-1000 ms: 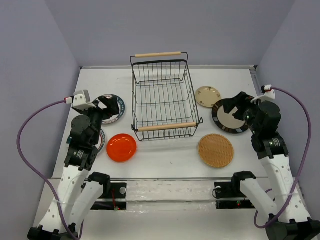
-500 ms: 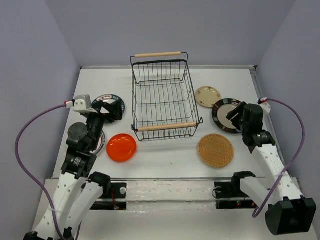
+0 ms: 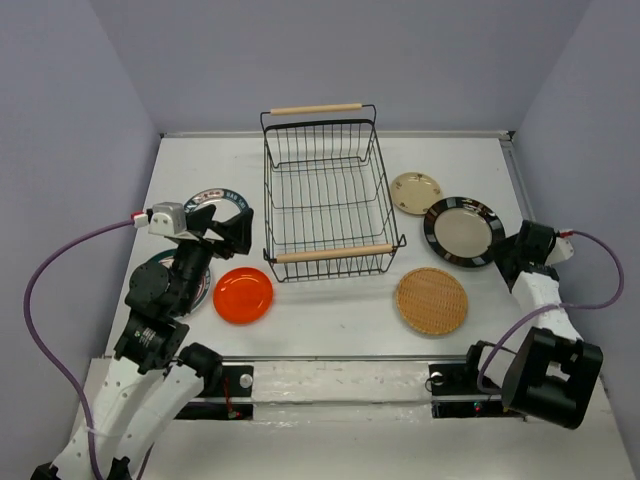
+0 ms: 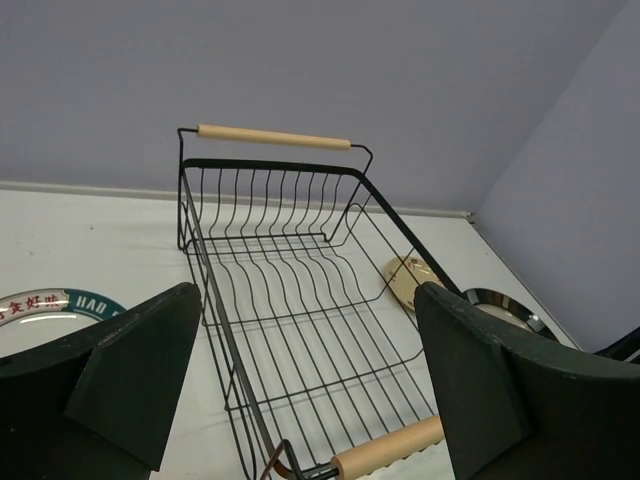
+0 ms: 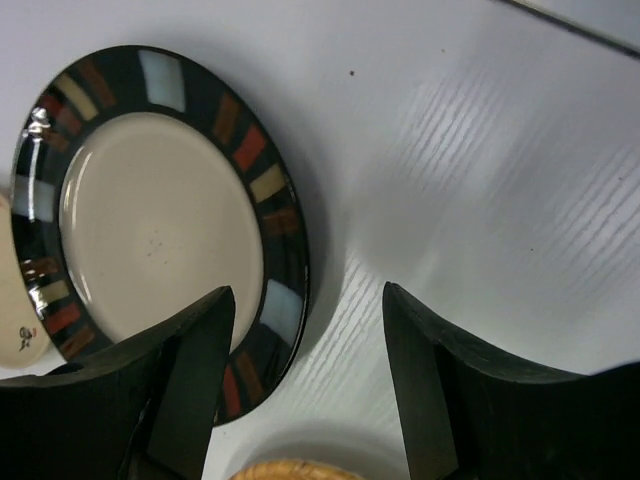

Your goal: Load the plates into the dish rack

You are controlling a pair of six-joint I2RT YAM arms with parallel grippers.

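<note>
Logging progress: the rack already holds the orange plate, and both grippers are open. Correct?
No. The rack is empty; the orange plate lies on the table left of it, per the top view. The left gripper and right gripper are open.

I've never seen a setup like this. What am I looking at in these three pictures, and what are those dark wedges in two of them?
Two robot arms stand at the near edge of a table. The wide picture looks down from above and behind them. The other two come from cameras on the wrists, so the dark wedges are each hand's two fingers. The left hand faces the wire dish rack, which holds no plates; the right hand is by the black-rimmed plate. Lying flat: an orange plate, a woven-look plate, a small beige plate and a teal-rimmed plate. Both hands are open, holding nothing.
</note>
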